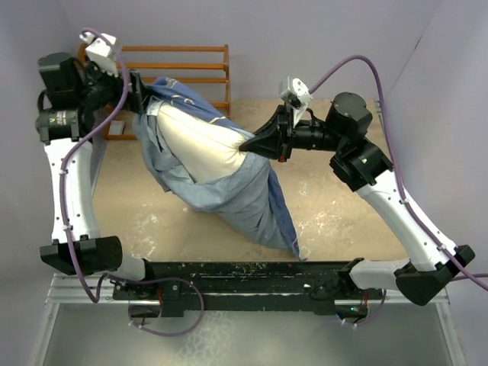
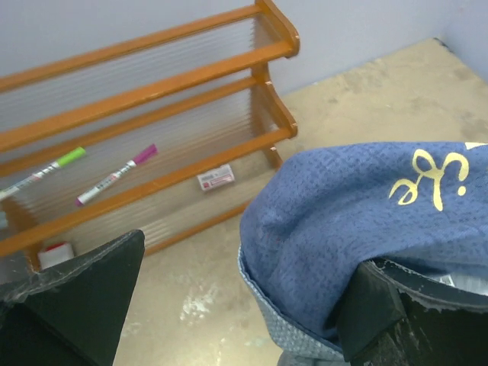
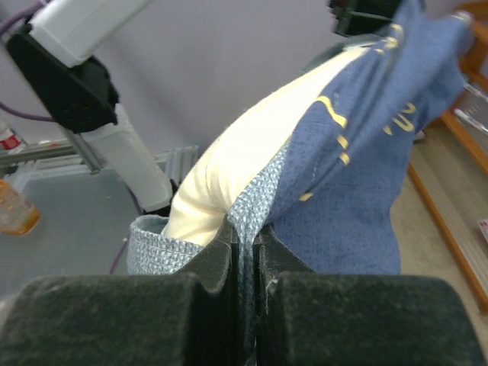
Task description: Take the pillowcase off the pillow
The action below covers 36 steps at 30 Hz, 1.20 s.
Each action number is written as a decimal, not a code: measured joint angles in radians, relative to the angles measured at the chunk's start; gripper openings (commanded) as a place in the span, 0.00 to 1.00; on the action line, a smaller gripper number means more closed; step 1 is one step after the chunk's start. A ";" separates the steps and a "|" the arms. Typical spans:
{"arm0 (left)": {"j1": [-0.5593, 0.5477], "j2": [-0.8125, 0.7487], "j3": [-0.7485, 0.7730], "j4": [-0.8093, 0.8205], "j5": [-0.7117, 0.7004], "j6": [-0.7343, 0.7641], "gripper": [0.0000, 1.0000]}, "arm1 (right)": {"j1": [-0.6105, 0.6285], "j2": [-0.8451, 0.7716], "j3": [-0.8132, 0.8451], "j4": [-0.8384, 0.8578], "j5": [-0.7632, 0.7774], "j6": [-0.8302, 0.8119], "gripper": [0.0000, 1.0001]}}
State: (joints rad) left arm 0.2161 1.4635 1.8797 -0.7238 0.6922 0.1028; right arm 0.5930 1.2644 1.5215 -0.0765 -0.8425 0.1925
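The cream-white pillow point(image 1: 204, 139) is held off the table between the two arms, about half bared. The blue pillowcase point(image 1: 252, 202) with cream script wraps its back and hangs down toward the near edge. My right gripper point(image 1: 245, 145) is shut on the pillowcase's pale blue-grey inner edge point(image 3: 255, 200), right beside the bare pillow point(image 3: 229, 164). My left gripper point(image 1: 145, 103) is at the far left end of the bundle. In the left wrist view its fingers stand wide apart point(image 2: 248, 263), and blue pillowcase fabric point(image 2: 358, 206) drapes over the right finger point(image 2: 377, 309). The bear face, strap and tag are hidden.
A wooden slatted rack point(image 1: 183, 65) stands at the back left, close behind the left gripper. It holds a green marker point(image 2: 46, 171), a pink marker point(image 2: 114, 175) and a small label point(image 2: 216, 178). An orange bottle point(image 3: 15, 206) stands off the table.
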 measured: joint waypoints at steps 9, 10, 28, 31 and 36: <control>-0.172 0.071 -0.076 0.047 -0.324 -0.017 0.99 | 0.010 0.013 -0.026 0.144 -0.035 0.140 0.00; -0.167 0.072 -0.106 0.047 -0.301 -0.027 0.99 | 0.001 0.014 -0.032 0.150 -0.038 0.152 0.00; 0.346 0.093 0.169 -0.232 -0.116 0.152 0.99 | -0.166 -0.078 -0.144 0.210 -0.067 0.185 0.00; 0.424 0.187 0.479 -0.294 -0.113 0.179 0.99 | -0.182 -0.080 -0.148 0.214 -0.046 0.186 0.00; 0.345 0.152 0.627 -0.415 0.116 0.236 0.99 | -0.182 -0.072 -0.145 0.210 -0.020 0.188 0.00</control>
State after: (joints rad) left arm 0.5610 1.6154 2.5069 -1.1389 0.8078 0.3386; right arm 0.4114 1.1923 1.3769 0.1333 -0.8623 0.3805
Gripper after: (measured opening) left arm 0.992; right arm 0.048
